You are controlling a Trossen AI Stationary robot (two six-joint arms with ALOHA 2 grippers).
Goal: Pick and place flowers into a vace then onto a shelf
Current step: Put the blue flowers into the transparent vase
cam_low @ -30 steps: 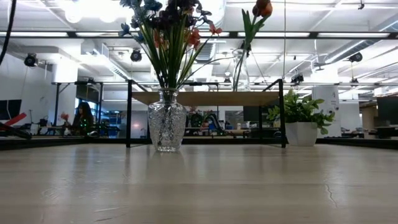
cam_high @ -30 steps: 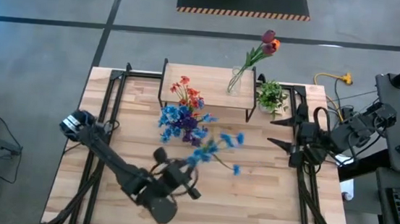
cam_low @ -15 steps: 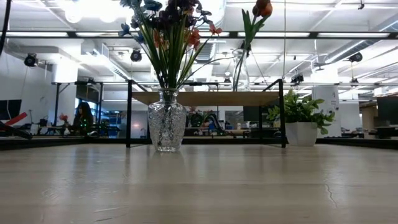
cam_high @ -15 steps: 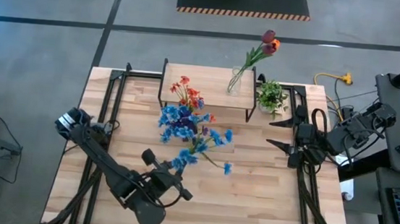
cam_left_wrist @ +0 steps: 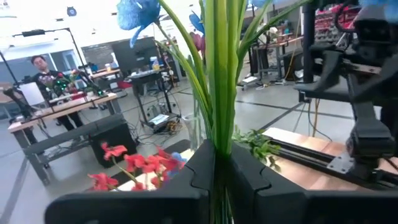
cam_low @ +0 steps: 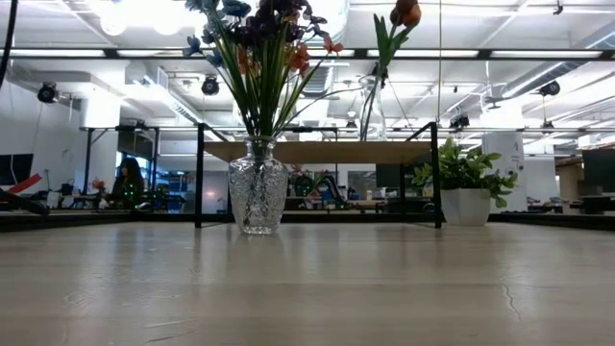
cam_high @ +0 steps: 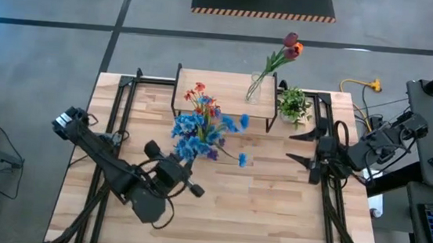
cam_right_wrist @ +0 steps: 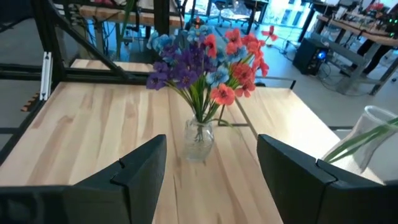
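Observation:
My left gripper (cam_high: 180,164) hovers above the table's near-left middle, shut on a bunch of blue flowers (cam_high: 241,160) whose heads reach toward the cut-glass vase (cam_low: 258,198). That vase stands on the table in front of the shelf (cam_high: 224,81) and holds red, blue and purple flowers (cam_right_wrist: 205,59). A slender glass vase with a dark red tulip (cam_high: 290,41) stands on the shelf top (cam_low: 327,151). My right gripper (cam_high: 302,144) waits open at the table's right side, facing the bouquet. My left gripper pinches the bundled green stems (cam_left_wrist: 218,134) between its two fingers (cam_left_wrist: 198,174), low on the stems and well below the heads. The stems run on past the fingertips, and the blue heads (cam_left_wrist: 138,12) spread beyond them. The bunch is lifted clear of the table.
A small potted green plant (cam_high: 293,105) sits right of the shelf, near my right gripper. Black frame rails (cam_high: 123,113) run along both sides of the table. Bare wooden tabletop (cam_high: 272,205) spreads across the near half. A person sits far off in the room (cam_low: 125,183).
My left gripper has carried the blue bunch from the table's near middle toward the far-left, closing on the cut-glass vase; the blue heads now hang beside the bouquet. It stays shut on the stems.

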